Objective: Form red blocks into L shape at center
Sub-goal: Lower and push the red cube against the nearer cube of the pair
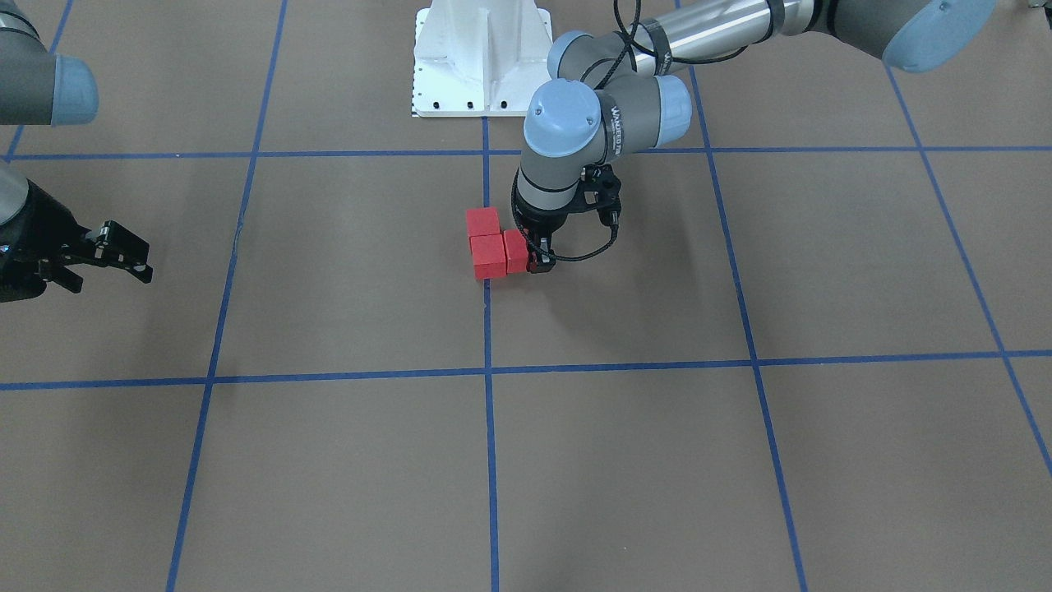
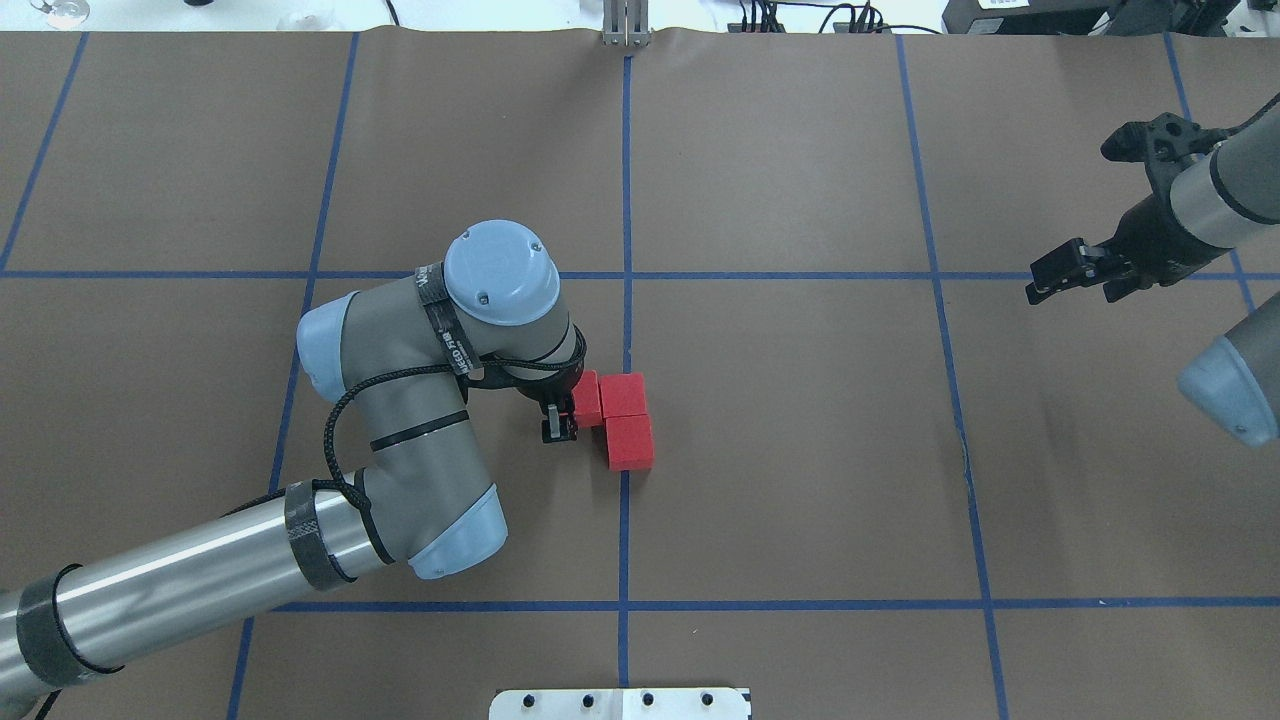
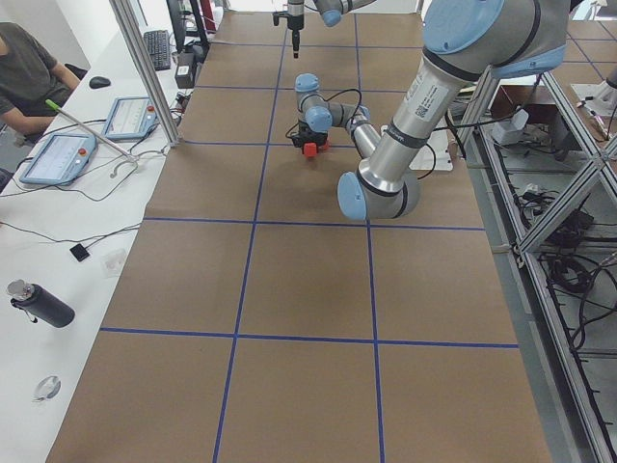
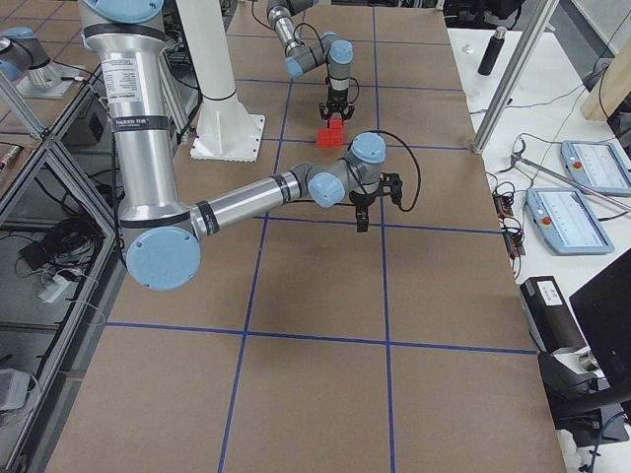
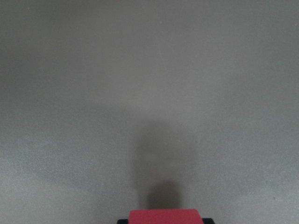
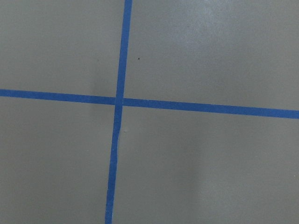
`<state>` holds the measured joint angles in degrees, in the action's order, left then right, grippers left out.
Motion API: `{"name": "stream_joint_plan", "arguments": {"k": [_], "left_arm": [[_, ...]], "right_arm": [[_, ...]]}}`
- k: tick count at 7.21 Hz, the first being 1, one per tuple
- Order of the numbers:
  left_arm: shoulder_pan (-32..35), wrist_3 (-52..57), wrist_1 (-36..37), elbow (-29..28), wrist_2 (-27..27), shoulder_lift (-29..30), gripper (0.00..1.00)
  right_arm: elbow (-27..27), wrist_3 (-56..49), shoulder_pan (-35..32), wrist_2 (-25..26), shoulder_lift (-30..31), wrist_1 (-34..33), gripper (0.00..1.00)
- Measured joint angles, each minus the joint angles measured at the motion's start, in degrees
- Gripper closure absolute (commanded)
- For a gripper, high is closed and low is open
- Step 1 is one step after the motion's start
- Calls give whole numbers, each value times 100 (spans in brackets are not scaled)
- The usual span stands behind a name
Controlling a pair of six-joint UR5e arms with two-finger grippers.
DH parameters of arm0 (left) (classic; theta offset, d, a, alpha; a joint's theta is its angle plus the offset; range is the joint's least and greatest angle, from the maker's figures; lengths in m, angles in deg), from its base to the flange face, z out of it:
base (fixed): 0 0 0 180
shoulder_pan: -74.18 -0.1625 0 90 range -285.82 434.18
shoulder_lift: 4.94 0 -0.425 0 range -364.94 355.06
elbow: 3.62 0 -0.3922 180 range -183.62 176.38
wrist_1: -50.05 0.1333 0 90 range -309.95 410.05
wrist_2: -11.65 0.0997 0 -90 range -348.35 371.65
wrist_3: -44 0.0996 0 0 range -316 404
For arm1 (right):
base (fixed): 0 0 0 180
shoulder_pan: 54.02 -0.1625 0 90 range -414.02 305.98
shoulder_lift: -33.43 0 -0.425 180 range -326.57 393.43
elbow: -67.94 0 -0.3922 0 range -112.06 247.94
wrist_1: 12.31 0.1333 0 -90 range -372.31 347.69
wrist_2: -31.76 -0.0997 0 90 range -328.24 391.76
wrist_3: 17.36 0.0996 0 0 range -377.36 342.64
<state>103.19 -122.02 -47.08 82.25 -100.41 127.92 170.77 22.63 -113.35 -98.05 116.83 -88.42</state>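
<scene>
Here, o/head view: left gripper [image 2: 565,408] clamped on third red block [image 2: 587,398], placed at 9 o'clock of corner block [image 2: 623,394] and touching it; last block [image 2: 630,442] sits at corner's 6 o'clock, so L looks formed at center [image 2: 665,400], astride blue tape line [image 2: 626,180]. Grip prob. serves to seat block flush. Pose: left arm [image 2: 400,440] enters from 8 o'clock, wrist folded, tool pointing down; right gripper [image 2: 1060,272] fingers apart, empty, parked at 3 o'clock, well apart.

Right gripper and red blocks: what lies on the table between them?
Only bare brown surface, crossed by a blue tape line, separates the right gripper from the red blocks; the overhead view shows it.
</scene>
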Motion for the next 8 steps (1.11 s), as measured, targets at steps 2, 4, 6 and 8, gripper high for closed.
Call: {"name": "stream_joint_plan", "arguments": {"k": [2, 4, 6, 8], "left_arm": [[-6, -4, 0, 0, -2, 6, 0], [-20, -3, 1, 0, -8, 20, 0], [-16, 18, 10, 19, -11, 47, 0], [19, 54, 37, 136, -18, 11, 0]], "right_arm": [[0, 0, -2, 0, 0, 0, 0], [0, 0, -1, 0, 0, 0, 0], [-4, -1, 1, 0, 0, 0, 0], [-13, -4, 1, 0, 0, 0, 0]]}}
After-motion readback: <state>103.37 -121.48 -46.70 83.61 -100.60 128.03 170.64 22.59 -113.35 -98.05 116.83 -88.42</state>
